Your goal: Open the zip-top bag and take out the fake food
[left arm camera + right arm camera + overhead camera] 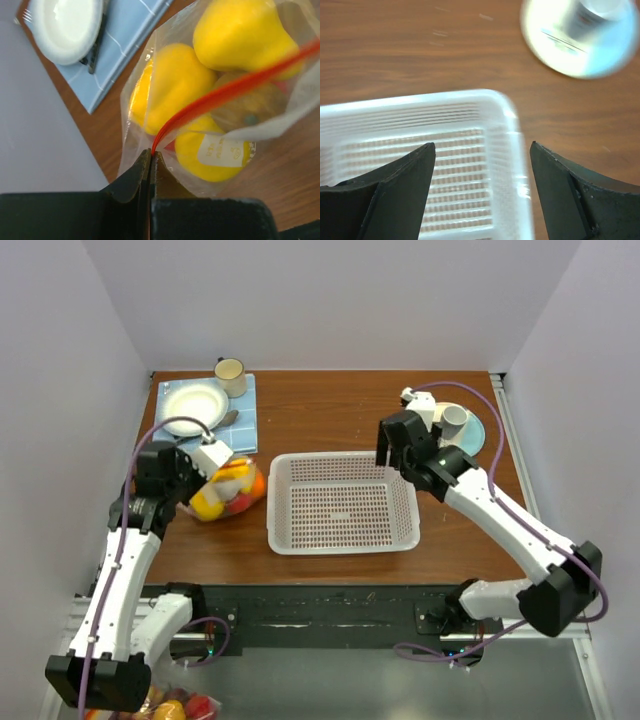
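Bulging with yellow fake food (pixel 175 85), the zip-top bag (pixel 225 92) is clenched by left pincer (pixel 150 165); right pincer (pixel 482 145) released

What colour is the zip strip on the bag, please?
Orange-red zip strip, clearest in the left wrist view.

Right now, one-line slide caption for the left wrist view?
Left claw shut on the zip-top bag at the end of its red zip strip, yellow fake food inside.
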